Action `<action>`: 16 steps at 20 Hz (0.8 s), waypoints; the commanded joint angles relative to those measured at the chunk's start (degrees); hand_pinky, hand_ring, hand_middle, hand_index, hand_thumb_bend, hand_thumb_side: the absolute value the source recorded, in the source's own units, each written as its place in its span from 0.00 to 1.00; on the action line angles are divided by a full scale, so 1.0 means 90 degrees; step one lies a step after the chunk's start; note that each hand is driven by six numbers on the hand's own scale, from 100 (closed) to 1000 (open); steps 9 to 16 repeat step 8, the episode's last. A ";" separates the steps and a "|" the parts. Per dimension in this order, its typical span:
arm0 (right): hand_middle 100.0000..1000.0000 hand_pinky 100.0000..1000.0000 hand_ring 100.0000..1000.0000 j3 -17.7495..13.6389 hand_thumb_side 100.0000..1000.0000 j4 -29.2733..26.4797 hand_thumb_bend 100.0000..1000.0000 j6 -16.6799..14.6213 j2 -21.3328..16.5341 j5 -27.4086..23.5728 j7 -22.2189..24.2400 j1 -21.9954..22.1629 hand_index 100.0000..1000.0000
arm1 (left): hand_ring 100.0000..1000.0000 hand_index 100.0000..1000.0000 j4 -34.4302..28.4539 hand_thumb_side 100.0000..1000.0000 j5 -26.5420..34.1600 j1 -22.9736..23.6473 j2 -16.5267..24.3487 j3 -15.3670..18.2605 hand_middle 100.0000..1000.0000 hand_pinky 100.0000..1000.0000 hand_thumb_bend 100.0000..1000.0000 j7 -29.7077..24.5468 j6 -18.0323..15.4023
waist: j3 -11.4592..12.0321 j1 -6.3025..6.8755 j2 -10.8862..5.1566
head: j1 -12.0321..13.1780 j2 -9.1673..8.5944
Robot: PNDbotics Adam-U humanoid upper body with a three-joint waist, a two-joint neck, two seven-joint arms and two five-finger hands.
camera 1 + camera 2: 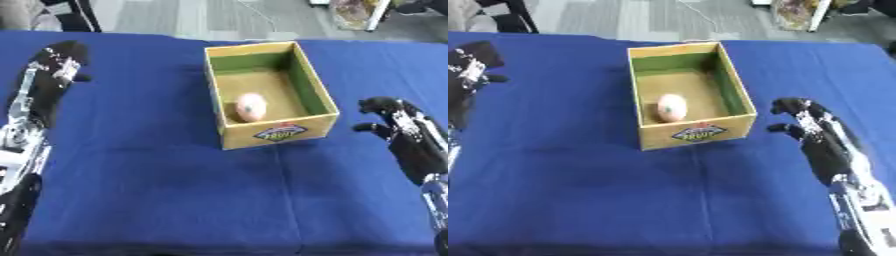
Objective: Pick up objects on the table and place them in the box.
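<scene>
Both robot hands hang empty with curled fingers, right (802,122) just beside the box (315,87), left (57,60) well apart, the egg-like object (251,107) inside; I worry my right could knock the box.

It looks like an office or lab: a table (157,190) under a blue cloth stands on a grey floor (175,17), with black chair legs (522,20) at the far edge.
</scene>
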 commanded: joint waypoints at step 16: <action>0.58 0.61 0.93 -0.0067 0.49 -0.0154 0.00 0.0006 -0.0148 -0.0058 -0.0038 -0.0039 0.69 | 0.71 0.76 -0.0085 0.45 0.0031 0.0047 -0.0009 0.0076 0.61 0.60 0.50 -0.0131 0.0000 | 0.0021 0.0010 -0.0089 | -0.0017 0.0037</action>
